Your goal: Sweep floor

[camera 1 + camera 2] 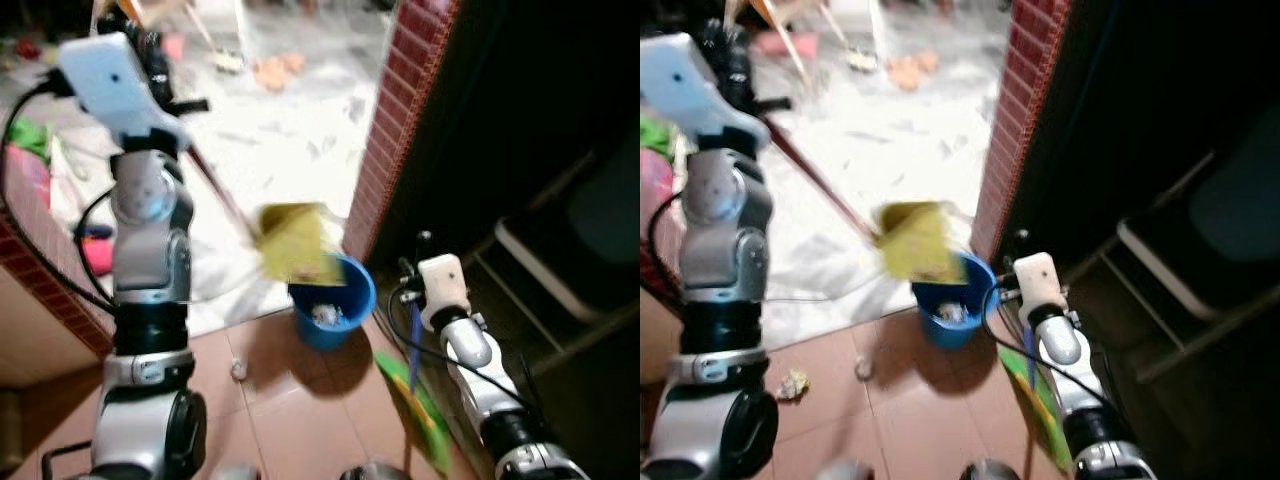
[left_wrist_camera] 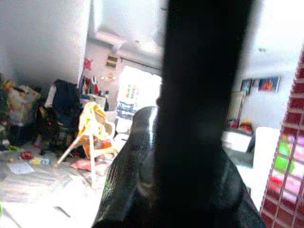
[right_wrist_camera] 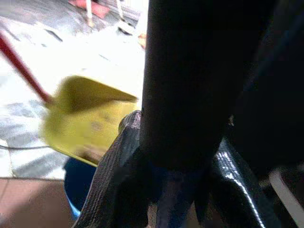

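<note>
Two arms are at work, one on each tool. Raised high on the robot's left, the left gripper [image 1: 150, 50] is closed around the top of the red handle [image 1: 215, 190] of a yellow dustpan [image 1: 295, 243]. The handle slopes down from there, and the blurred dustpan hangs tilted directly above the blue bucket [image 1: 335, 305]. That bucket stands on the reddish floor tiles [image 1: 290, 400] beside the foot of a red brick pillar [image 1: 395, 110], with pale scraps lying in its bottom. Low on the robot's right, the right gripper [image 1: 415, 290] holds a blue broom handle [image 1: 414, 345], and the green broom head [image 1: 415, 410] rests on the tiles beside the arm. Two small crumpled scraps [image 1: 792, 384] lie on the tiles between the left arm and the bucket. Beyond the tiles, pale floor [image 1: 290, 120] carries scattered clutter. Dark space opens to the right of the pillar.
</note>
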Controlling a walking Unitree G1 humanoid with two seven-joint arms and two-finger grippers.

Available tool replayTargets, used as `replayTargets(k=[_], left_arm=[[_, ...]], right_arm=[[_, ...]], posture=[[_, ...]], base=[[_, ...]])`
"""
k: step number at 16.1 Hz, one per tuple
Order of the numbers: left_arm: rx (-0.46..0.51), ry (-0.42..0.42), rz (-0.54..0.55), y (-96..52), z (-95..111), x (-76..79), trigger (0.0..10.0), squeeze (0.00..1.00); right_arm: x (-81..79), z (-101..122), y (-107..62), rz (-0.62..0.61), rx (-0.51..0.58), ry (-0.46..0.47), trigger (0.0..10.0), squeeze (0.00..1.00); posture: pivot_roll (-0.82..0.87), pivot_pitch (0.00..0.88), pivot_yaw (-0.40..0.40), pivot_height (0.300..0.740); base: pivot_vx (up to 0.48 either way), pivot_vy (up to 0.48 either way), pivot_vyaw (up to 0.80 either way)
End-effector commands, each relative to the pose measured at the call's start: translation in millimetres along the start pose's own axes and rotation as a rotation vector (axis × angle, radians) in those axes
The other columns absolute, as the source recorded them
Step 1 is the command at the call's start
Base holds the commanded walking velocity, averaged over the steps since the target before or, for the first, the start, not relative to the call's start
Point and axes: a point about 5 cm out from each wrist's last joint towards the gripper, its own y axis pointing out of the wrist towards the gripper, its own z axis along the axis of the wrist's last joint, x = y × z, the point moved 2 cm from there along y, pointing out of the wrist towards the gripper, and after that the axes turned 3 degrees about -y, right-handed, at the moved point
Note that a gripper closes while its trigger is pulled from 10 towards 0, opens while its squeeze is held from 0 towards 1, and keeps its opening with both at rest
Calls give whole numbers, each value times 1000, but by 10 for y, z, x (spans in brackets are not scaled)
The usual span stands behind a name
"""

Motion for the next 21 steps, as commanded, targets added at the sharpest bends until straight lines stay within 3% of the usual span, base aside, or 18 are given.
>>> replayTargets(k=[1, 9, 14, 21], left_arm=[[115, -4, -3, 49, 252, 3, 10000, 0], [72, 24, -42, -25, 101, 56, 10000, 0], [24, 15, -102, -107, -38, 170, 10000, 0], [-88, 50, -451, -544, -421, 693, 10000, 0]], right_arm=[[32, -10, -5, 8, -9, -51, 10000, 0], [3, -12, 4, 18, -10, -46, 10000, 0], [-13, -17, 6, 19, -12, -46, 10000, 0], [-4, -11, 6, 12, -6, -49, 10000, 0]], posture=[[-3, 0, -52, 740], [4, 0, -49, 740], [6, 0, -42, 740], [0, 0, -37, 740]], base=[[0, 0, 0], [0, 0, 0], [0, 0, 0], [0, 0, 0]])
